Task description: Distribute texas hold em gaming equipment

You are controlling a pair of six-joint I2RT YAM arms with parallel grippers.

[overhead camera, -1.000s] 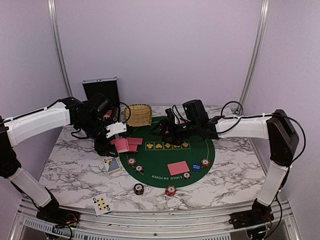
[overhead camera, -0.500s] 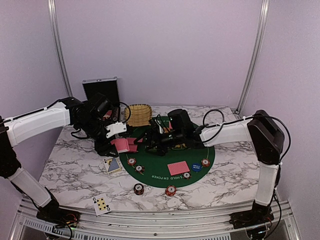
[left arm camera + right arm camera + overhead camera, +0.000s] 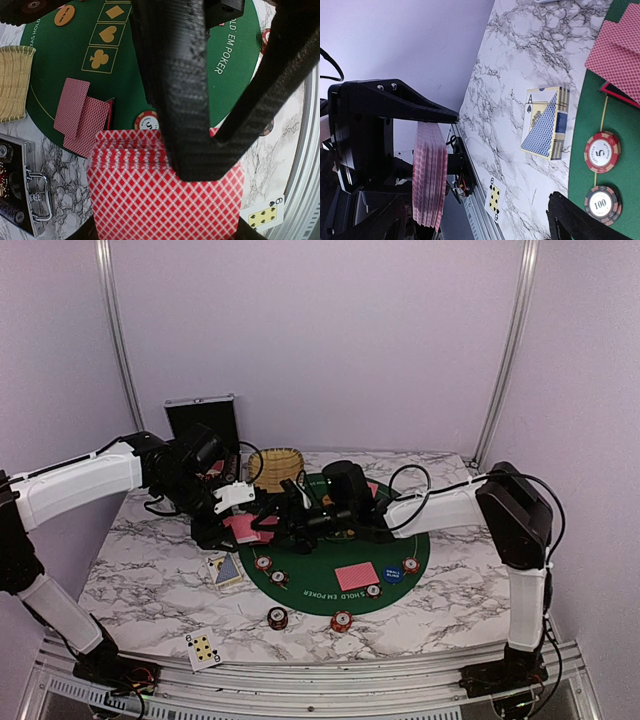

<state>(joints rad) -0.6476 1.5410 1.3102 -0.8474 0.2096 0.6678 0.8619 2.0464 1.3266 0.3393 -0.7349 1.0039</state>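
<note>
Marbled tabletop (image 3: 140,580) carries a green poker mat (image 3: 405,540). At the mat's left edge the left gripper (image 3: 228,523) clamps the deck of red-backed cards (image 3: 243,529), with the right gripper (image 3: 285,523) just beside it. Left wrist: two loose cards (image 3: 80,117) lie on the mat. Right wrist: its own jaws stand almost fully open.

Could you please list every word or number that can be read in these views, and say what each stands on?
"EM POKER": green mat
"5": upper poker chip
"100": lower poker chip
"6": face-up card
"A": card box
Print on the orange disc: too blurred to read.
</note>
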